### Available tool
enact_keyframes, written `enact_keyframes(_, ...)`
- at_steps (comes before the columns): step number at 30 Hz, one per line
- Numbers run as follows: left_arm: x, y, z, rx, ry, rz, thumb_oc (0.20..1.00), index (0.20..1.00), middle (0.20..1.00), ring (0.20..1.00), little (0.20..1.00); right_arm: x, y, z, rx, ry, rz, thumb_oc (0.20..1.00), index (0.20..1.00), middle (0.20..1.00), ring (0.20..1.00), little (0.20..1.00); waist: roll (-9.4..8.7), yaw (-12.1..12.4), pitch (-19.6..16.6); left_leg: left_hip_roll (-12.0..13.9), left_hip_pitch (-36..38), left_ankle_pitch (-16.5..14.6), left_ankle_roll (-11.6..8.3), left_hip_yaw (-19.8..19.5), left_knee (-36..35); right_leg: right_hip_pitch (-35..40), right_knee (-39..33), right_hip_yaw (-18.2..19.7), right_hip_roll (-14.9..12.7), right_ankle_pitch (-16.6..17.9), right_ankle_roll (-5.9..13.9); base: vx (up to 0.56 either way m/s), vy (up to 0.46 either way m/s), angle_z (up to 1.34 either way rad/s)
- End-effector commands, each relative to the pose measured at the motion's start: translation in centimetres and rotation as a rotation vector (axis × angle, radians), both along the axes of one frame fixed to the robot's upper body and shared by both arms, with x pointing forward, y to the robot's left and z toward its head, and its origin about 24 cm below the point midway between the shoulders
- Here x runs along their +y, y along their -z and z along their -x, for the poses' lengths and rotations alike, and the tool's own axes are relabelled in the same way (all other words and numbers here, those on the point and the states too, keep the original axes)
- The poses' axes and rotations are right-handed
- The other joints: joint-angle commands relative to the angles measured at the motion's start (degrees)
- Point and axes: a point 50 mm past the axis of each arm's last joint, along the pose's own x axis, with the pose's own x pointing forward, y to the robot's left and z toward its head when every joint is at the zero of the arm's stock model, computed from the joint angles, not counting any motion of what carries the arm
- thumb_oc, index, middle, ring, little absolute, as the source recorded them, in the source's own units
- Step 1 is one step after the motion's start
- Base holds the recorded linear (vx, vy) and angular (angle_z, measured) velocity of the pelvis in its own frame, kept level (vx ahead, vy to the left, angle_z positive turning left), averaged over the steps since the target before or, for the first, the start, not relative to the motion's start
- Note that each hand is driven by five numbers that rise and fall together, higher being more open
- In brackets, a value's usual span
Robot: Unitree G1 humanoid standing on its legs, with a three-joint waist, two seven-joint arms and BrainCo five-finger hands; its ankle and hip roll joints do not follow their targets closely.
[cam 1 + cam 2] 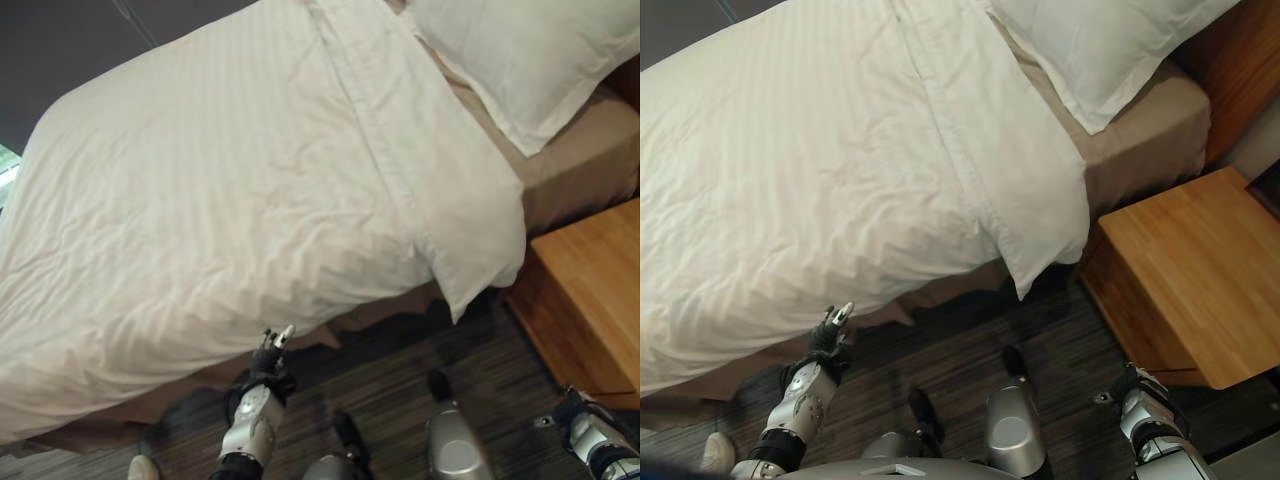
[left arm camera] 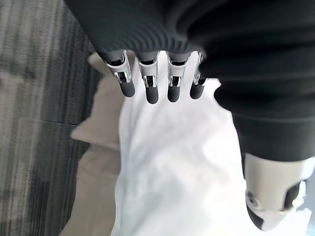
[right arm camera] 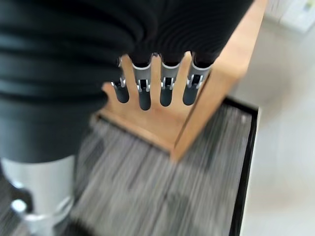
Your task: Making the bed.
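I've got the white duvet (image 1: 230,190) spread across the bed (image 1: 1140,140), its near corner hanging off the edge toward the floor at about 4 o'clock. A white pillow (image 1: 530,60) sits up at 1 o'clock. My left hand (image 1: 272,362) is at 6 o'clock, just below the duvet's edge, fingers (image 2: 152,88) released and straight, holding nothing. My right hand (image 1: 1140,395) hangs at 5 o'clock beside the wooden nightstand (image 1: 1200,280), fingers loose too.
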Motion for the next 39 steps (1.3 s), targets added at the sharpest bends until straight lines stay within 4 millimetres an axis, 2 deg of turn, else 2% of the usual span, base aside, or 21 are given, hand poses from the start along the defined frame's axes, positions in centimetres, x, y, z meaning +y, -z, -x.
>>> enact_keyframes(1, 2.1, -1.9, -1.4, -0.069, -0.022, -0.095, 1.000, 1.000, 1.000, 1.000, 1.000, 3.0, -5.6, -7.7, -0.332, -0.135, -0.068, 0.200, 0.200, 0.200, 0.200, 0.200, -5.05, 1.73, -1.22, -1.17, 5.78, -3.87, -1.94, -1.94, 0.71, 0.18, -9.27, -0.08, -3.18, 4.20, 1.09, 0.00, 0.000, 0.00)
enact_keyframes(2, 2.1, -1.9, -1.4, -0.069, -0.022, -0.095, 1.000, 1.000, 1.000, 1.000, 1.000, 3.0, -5.7, -7.7, -0.332, -0.135, -0.068, 0.200, 0.200, 0.200, 0.200, 0.200, -5.04, 1.73, -1.25, -1.17, 5.73, -3.85, -1.94, -1.93, 0.71, 0.12, -9.27, -0.06, -3.18, 4.22, 1.08, 0.01, -0.008, -0.08)
enact_keyframes(5, 2.5, -2.1, -1.5, -0.070, -0.035, -0.106, 1.000, 1.000, 1.000, 1.000, 1.000, 6.2, -10.5, -11.8, -0.610, -0.207, -0.209, 0.200, 0.200, 0.200, 0.200, 0.200, -5.44, 2.60, -1.10, -0.95, 5.34, -3.76, -2.01, -2.13, 0.71, 0.09, -9.57, -0.27, -3.22, 4.35, 1.01, 0.00, -0.014, -0.09)
enact_keyframes(6, 2.6, -2.4, -1.7, -0.085, -0.037, -0.105, 1.000, 1.000, 1.000, 1.000, 1.000, 8.7, -13.4, -13.6, -0.792, -0.212, -0.394, 0.200, 0.200, 0.200, 0.200, 0.200, -5.50, 3.39, -0.67, -0.78, 5.00, -3.64, -2.10, -2.45, 0.71, 0.06, -9.85, -0.63, -3.33, 4.41, 0.95, -0.02, -0.033, 0.08)
enact_keyframes(7, 2.9, -2.8, -2.1, -0.099, -0.042, -0.111, 1.000, 1.000, 1.000, 1.000, 1.000, 9.7, -14.7, -14.2, -0.897, -0.171, -0.558, 0.200, 0.200, 0.200, 0.200, 0.200, -5.37, 3.70, -0.35, -0.73, 4.85, -3.75, -2.10, -2.59, 0.71, 0.17, -10.00, -0.99, -3.45, 4.20, 1.01, -0.02, -0.027, 0.21)
enact_keyframes(8, 3.0, -2.9, -2.1, -0.100, -0.042, -0.112, 1.000, 1.000, 1.000, 1.000, 1.000, 9.8, -14.8, -14.3, -0.899, -0.171, -0.559, 0.200, 0.200, 0.200, 0.200, 0.200, -5.46, 3.75, -0.43, -0.71, 4.57, -3.44, -2.17, -2.56, 0.71, -0.16, -9.96, -0.91, -3.39, 4.47, 0.90, -0.04, -0.024, 0.23)
enact_keyframes(9, 3.3, -3.3, -2.4, -0.117, -0.057, -0.105, 1.000, 1.000, 1.000, 1.000, 1.000, 10.9, -16.9, -15.1, -1.109, -0.038, -0.847, 0.200, 0.200, 0.200, 0.200, 0.200, -5.01, 4.41, 0.15, -0.53, 3.71, -3.19, -2.28, -2.95, 0.71, -0.53, -10.21, -1.46, -3.56, 4.54, 0.86, -0.04, -0.027, 0.26)
enact_keyframes(11, 3.6, -3.7, -2.7, -0.133, -0.071, -0.106, 1.000, 1.000, 1.000, 1.000, 1.000, 11.2, -18.4, -15.6, -1.222, 0.024, -0.987, 0.200, 0.200, 0.200, 0.200, 0.200, -4.88, 4.83, 0.45, -0.50, 2.89, -2.96, -2.37, -3.27, 0.71, -1.01, -10.32, -1.82, -3.59, 4.57, 0.84, -0.03, -0.016, 0.18)
enact_keyframes(15, 4.3, -4.0, -3.0, -0.140, -0.100, -0.106, 1.000, 1.000, 1.000, 1.000, 1.000, 12.6, -25.9, -17.4, -1.557, 0.080, -1.499, 0.200, 0.200, 0.200, 0.200, 0.200, -3.36, 6.66, 2.26, -0.17, 0.04, -1.95, -2.98, -3.98, 0.71, -2.73, -10.88, -2.39, -3.52, 4.92, 0.77, -0.06, -0.052, 0.13)
enact_keyframes(19, 4.7, -4.6, -3.6, -0.163, -0.081, -0.129, 1.000, 1.000, 1.000, 1.000, 1.000, 12.1, -31.4, -18.1, -1.702, 0.028, -1.588, 0.200, 0.200, 0.200, 0.200, 0.200, -0.50, 7.17, 5.41, -0.76, -3.53, -0.75, -3.15, -4.33, 0.71, -6.22, -10.84, -1.79, -3.49, 5.59, 0.95, -0.12, -0.009, 0.06)
enact_keyframes(22, 4.5, -4.5, -3.7, -0.169, -0.071, -0.105, 1.000, 1.000, 1.000, 1.000, 1.000, 10.9, -32.6, -18.2, -1.756, 0.063, -1.597, 0.200, 0.200, 0.200, 0.200, 0.200, 1.49, 7.19, 6.49, -1.44, -5.70, -0.24, -3.08, -4.13, 0.71, -8.06, -11.18, -1.57, -3.98, 6.04, 1.30, -0.10, 0.034, 0.06)
enact_keyframes(23, 4.7, -4.2, -3.4, -0.168, -0.089, -0.069, 1.000, 1.000, 1.000, 1.000, 1.000, 9.6, -32.5, -18.1, -1.781, 0.114, -1.570, 0.200, 0.200, 0.200, 0.200, 0.200, 3.59, 6.93, 7.22, -1.96, -7.51, 0.21, -3.08, -3.89, 0.71, -9.69, -11.43, -1.32, -4.42, 6.21, 1.61, -0.05, 0.042, 0.00)
enact_keyframes(25, 4.5, -4.0, -3.3, -0.165, -0.081, -0.060, 1.000, 1.000, 1.000, 1.000, 1.000, 9.0, -31.9, -18.1, -1.778, 0.149, -1.560, 0.200, 0.200, 0.200, 0.200, 0.200, 4.68, 6.79, 7.21, -2.13, -8.57, 0.31, -3.05, -3.93, 0.71, -10.81, -11.47, -1.15, -4.53, 6.28, 1.82, -0.05, 0.067, -0.03)
enact_keyframes(29, 3.5, -2.8, -3.2, -0.122, -0.092, 0.002, 1.000, 1.000, 1.000, 1.000, 1.000, 8.6, -23.5, -18.2, -1.607, 0.437, -1.587, 0.200, 0.200, 0.200, 0.200, 0.200, 7.57, 4.23, 7.55, -2.38, -8.56, -0.02, -2.91, -3.25, 0.71, -12.22, -11.13, 0.23, -4.79, 6.48, 1.74, 0.01, 0.088, -0.14)
enact_keyframes(30, 3.5, -2.7, -3.2, -0.119, -0.092, 0.000, 1.000, 1.000, 1.000, 1.000, 1.000, 8.6, -23.3, -18.2, -1.604, 0.438, -1.588, 0.200, 0.200, 0.200, 0.200, 0.200, 7.50, 4.24, 7.46, -2.39, -8.44, -0.07, -2.91, -3.24, 0.71, -12.09, -11.16, 0.23, -4.80, 6.44, 1.75, 0.04, 0.041, -0.12)
enact_keyframes(31, 3.2, -2.4, -3.3, -0.107, -0.096, 0.017, 1.000, 1.000, 1.000, 1.000, 1.000, 9.1, -20.5, -17.8, -1.540, 0.512, -1.610, 0.200, 0.200, 0.200, 0.200, 0.200, 7.65, 3.64, 7.37, -2.59, -7.86, -0.39, -2.81, -3.10, 0.71, -11.75, -10.97, 0.42, -4.87, 6.42, 1.71, 0.05, 0.053, -0.10)
enact_keyframes(32, 1.8, -2.2, -4.0, -0.095, -0.084, 0.053, 1.000, 1.000, 1.000, 1.000, 1.000, 10.3, -15.0, -16.4, -1.414, 0.657, -1.627, 0.200, 0.200, 0.200, 0.200, 0.200, 7.74, 2.31, 7.25, -2.81, -6.76, -0.91, -2.70, -2.67, 0.71, -11.27, -10.48, 0.64, -5.10, 6.26, 1.69, 0.08, 0.070, -0.09)
enact_keyframes(34, 1.1, -1.7, -4.1, -0.074, -0.085, 0.079, 1.000, 1.000, 1.000, 1.000, 1.000, 10.9, -10.6, -14.4, -1.320, 0.766, -1.614, 0.200, 0.200, 0.200, 0.200, 0.200, 7.23, 0.94, 6.68, -3.01, -5.11, -1.64, -2.58, -2.27, 0.71, -10.48, -9.85, 0.65, -5.24, 5.91, 1.65, 0.07, 0.058, -0.11)
enact_keyframes(36, 1.0, -1.5, -4.0, -0.060, -0.083, 0.082, 1.000, 1.000, 1.000, 1.000, 1.000, 11.0, -8.8, -13.4, -1.277, 0.809, -1.592, 0.200, 0.200, 0.200, 0.200, 0.200, 6.97, 0.45, 6.51, -3.08, -4.30, -1.89, -2.52, -2.19, 0.71, -9.90, -9.72, 0.59, -5.31, 5.71, 1.67, 0.04, 0.038, -0.11)
enact_keyframes(37, 0.5, -1.2, -3.9, -0.052, -0.079, 0.098, 1.000, 1.000, 1.000, 1.000, 1.000, 11.0, -5.9, -11.6, -1.173, 0.848, -1.516, 0.200, 0.200, 0.200, 0.200, 0.200, 6.28, -0.56, 5.95, -3.15, -2.72, -2.43, -2.41, -1.94, 0.71, -8.76, -9.64, 0.42, -5.43, 5.43, 1.79, 0.05, 0.035, -0.09)
enact_keyframes(39, 0.5, -1.0, -3.6, -0.046, -0.083, 0.100, 1.000, 1.000, 1.000, 1.000, 1.000, 10.9, -5.3, -11.0, -1.150, 0.848, -1.493, 0.200, 0.200, 0.200, 0.200, 0.200, 6.01, -0.87, 5.97, -3.24, -1.88, -2.66, -2.30, -1.86, 0.71, -8.00, -9.70, 0.32, -5.51, 5.35, 1.83, 0.05, 0.042, -0.06)
